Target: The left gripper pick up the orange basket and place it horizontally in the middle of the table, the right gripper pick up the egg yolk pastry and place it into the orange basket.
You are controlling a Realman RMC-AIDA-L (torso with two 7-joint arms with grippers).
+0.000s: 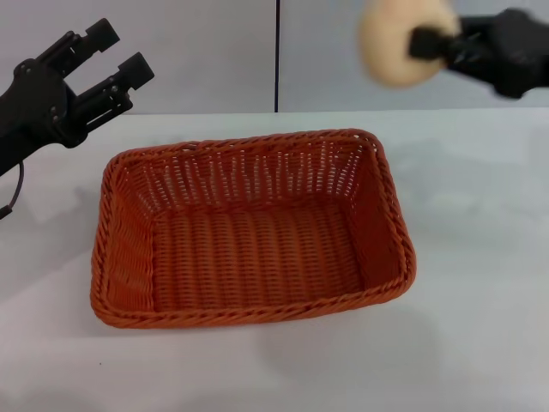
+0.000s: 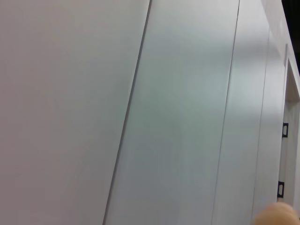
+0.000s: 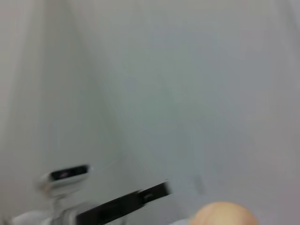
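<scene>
The orange basket (image 1: 249,232) lies lengthwise in the middle of the white table (image 1: 480,257), with nothing inside it. High above its far right corner my right gripper (image 1: 420,43) is shut on the egg yolk pastry (image 1: 396,43), a cream-beige round bun. An edge of that pastry (image 2: 277,215) shows in the left wrist view, and the pastry (image 3: 224,214) shows again in the right wrist view. My left gripper (image 1: 111,53) hangs open in the air off the basket's far left corner, holding nothing.
A pale grey panelled wall (image 1: 214,51) with a dark vertical seam stands behind the table. Both wrist views look mostly at that wall. A white device and a black bar (image 3: 122,204) appear in the right wrist view.
</scene>
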